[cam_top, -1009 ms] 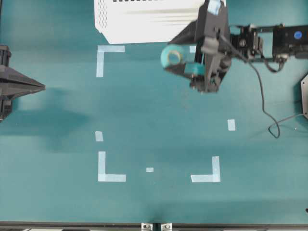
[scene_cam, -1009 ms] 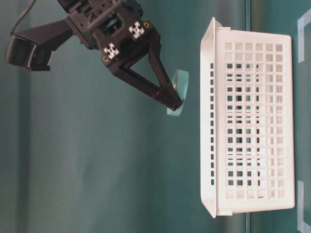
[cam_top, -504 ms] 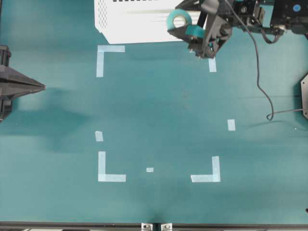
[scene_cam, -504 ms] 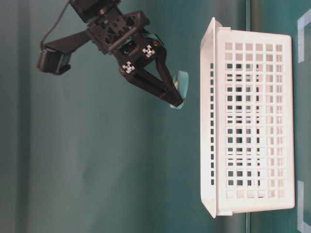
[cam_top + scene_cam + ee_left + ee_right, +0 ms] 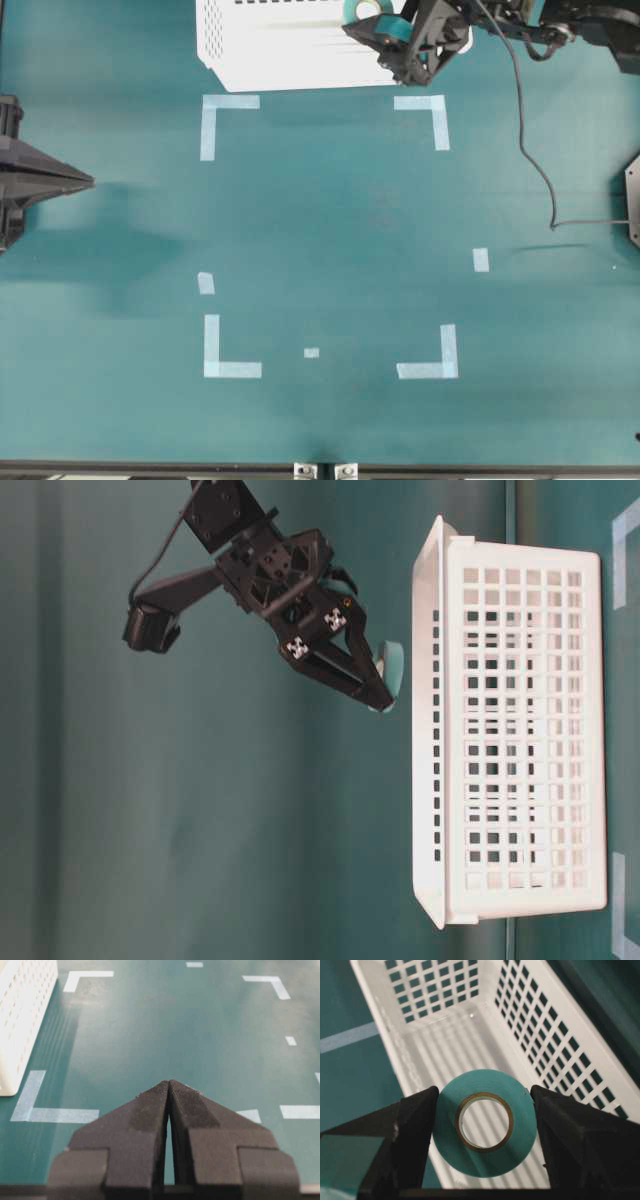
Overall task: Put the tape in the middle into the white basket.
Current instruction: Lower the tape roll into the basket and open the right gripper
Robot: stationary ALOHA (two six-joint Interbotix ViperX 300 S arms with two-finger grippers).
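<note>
Transport step, near its end. Small round roll of light teal tape [image 5: 484,1122] with tan cardboard core, clamped by its outer rim between the two black fingers [image 5: 407,1135] of the right gripper [image 5: 484,1127], ring face toward the wrist camera. Held above the table, over the near rim of the large white plastic lattice-walled basket [image 5: 555,1035]; ribbed basket floor visible below and ahead of the roll, and through the core hole. From table level, roll [image 5: 392,672] just beside the basket's rim [image 5: 436,600], apart from it, no contact seen. From overhead, gripper [image 5: 385,30] and roll [image 5: 364,10] over the right end of the basket [image 5: 260,50].

Left gripper [image 5: 169,1091] parked well away at the far side of the table, jaws pressed together on nothing.

Judged next: a little further forward, so the whole roll clears the rim and sits over the floor rather than the wall, then jaws spread to drop it. Likely risk: released on edge, prone to rolling or to catching the rim if let go too early.
</note>
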